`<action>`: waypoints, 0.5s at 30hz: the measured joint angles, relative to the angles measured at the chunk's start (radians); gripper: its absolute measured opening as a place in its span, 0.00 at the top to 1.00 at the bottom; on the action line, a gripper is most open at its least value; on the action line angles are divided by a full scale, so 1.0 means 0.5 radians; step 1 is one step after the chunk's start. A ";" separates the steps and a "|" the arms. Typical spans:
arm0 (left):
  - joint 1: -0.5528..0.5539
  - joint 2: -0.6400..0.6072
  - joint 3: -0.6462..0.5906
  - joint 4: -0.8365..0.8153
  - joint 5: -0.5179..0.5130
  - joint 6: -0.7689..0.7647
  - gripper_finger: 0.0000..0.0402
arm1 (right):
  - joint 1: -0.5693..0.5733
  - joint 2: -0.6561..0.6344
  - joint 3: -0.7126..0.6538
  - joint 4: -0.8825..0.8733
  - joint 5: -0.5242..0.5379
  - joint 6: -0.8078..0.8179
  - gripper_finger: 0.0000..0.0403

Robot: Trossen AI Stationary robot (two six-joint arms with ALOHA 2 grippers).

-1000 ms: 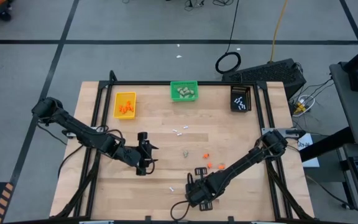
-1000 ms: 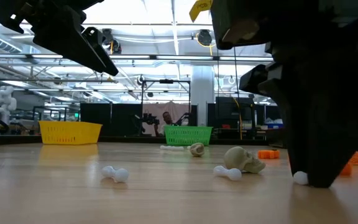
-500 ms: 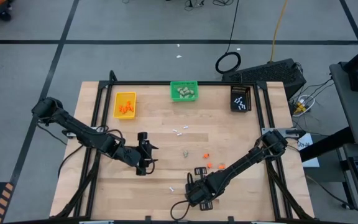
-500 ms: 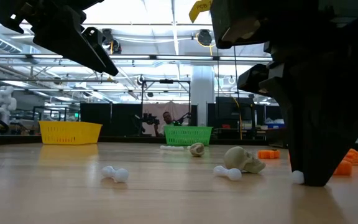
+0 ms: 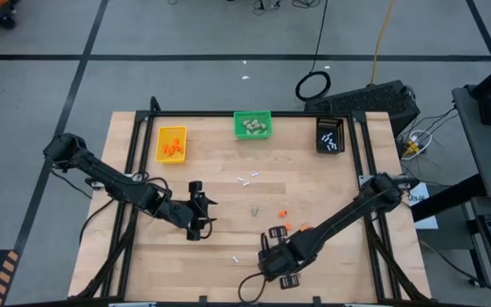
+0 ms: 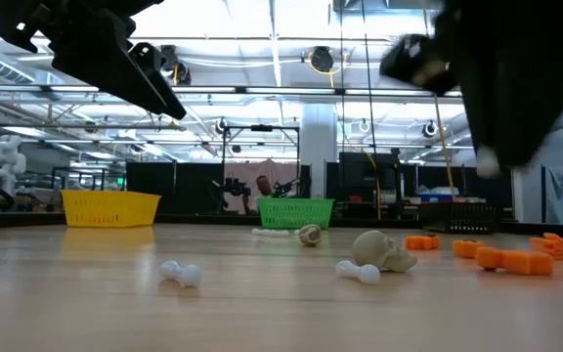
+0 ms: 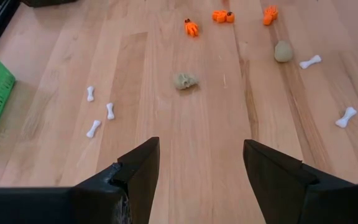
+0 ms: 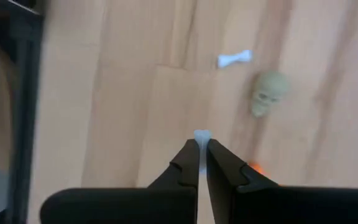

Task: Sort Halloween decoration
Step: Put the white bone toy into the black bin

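A wooden desk (image 5: 314,179) seen from above, with two dark robot arms reaching over it. The right pincer (image 8: 199,144), near the desk's front edge, is pressed together on a small white bone (image 8: 201,135), pinching it by one end with the tip showing between the fingertips. In the low view the bone (image 6: 487,161) hangs clear of the desk surface.

The step in hand appears to be carrying this bone off to its bin. A black bin (image 5: 331,136) at the far right corner already holds white sticks, so the next move likely calls for a long reach across the desk to that bin, then spreading the fingers above it.

The left pincer (image 7: 197,163) waits spread wide and empty over the left half of the desk.

The other loose pieces lie around the desk's middle: three white bones (image 7: 98,112) together, a beige skull (image 7: 185,81), and orange bits (image 7: 220,16) beyond it. A yellow bin (image 5: 171,143) and a green bin (image 5: 252,125) sit along the far edge.
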 joint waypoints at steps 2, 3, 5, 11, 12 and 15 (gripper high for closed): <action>-0.001 0.000 0.000 0.001 0.000 0.000 0.43 | 0.012 -0.090 0.000 -0.023 0.015 -0.038 1.00; -0.001 0.000 0.000 0.000 0.000 0.000 0.43 | 0.022 -0.140 0.000 -0.038 0.044 -0.056 1.00; -0.001 0.000 0.000 0.001 0.000 -0.001 0.43 | 0.047 -0.240 0.001 -0.073 0.121 -0.088 1.00; -0.001 0.000 -0.005 0.000 0.000 -0.002 0.43 | 0.178 -0.547 -0.028 -0.094 0.524 -0.141 1.00; -0.001 0.001 -0.005 0.000 0.000 -0.002 0.43 | 0.205 -0.599 -0.056 -0.072 0.594 -0.149 1.00; 0.000 0.001 -0.005 0.004 0.000 -0.002 0.43 | 0.276 -0.757 -0.199 0.050 0.797 -0.184 1.00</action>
